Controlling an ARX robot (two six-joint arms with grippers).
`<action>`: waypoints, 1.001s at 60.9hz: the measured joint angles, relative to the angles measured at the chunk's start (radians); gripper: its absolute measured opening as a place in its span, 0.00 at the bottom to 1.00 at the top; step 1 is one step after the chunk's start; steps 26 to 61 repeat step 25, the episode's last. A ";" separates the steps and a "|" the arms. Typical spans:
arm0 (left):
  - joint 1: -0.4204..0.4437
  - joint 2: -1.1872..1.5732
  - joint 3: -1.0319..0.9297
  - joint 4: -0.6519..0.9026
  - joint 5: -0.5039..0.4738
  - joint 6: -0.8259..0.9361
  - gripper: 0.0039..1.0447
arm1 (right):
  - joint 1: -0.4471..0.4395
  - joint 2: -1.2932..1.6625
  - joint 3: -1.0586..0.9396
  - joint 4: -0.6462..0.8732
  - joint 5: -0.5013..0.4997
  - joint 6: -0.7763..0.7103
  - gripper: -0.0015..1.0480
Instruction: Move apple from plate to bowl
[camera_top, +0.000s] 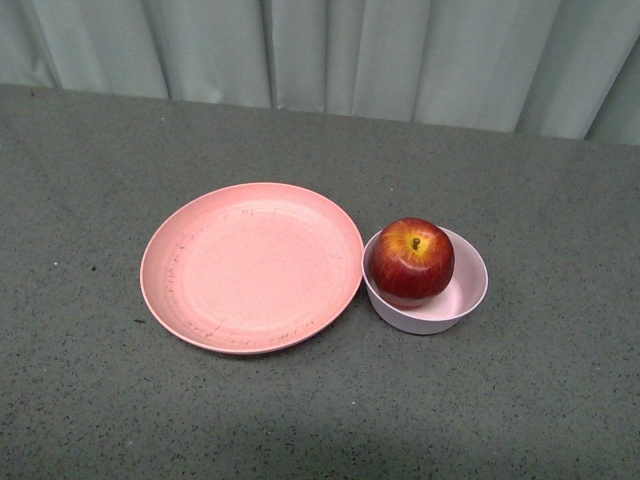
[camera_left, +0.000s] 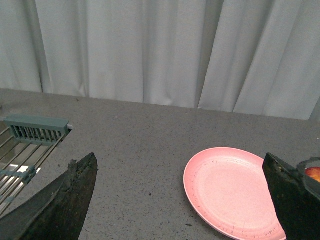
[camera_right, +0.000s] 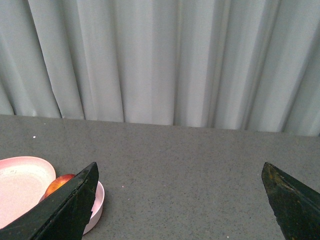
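Front view: apple (camera_top: 412, 261) sits in bowl (camera_top: 426, 281), seemingly well clear of both spread grippers (camera_left: 182, 200) (camera_right: 180, 200).

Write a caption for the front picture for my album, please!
A shiny red apple sits in the little pale bowl, right beside the empty pink plate on a grey table.
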 joint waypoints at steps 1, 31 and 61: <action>0.000 0.000 0.000 0.000 0.000 0.000 0.94 | 0.000 0.000 0.000 0.000 0.000 0.000 0.91; 0.000 0.000 0.000 0.000 0.000 0.000 0.94 | 0.000 0.000 0.000 0.000 0.000 0.000 0.91; 0.000 0.000 0.000 0.000 0.000 0.000 0.94 | 0.000 0.000 0.000 0.000 0.000 0.000 0.91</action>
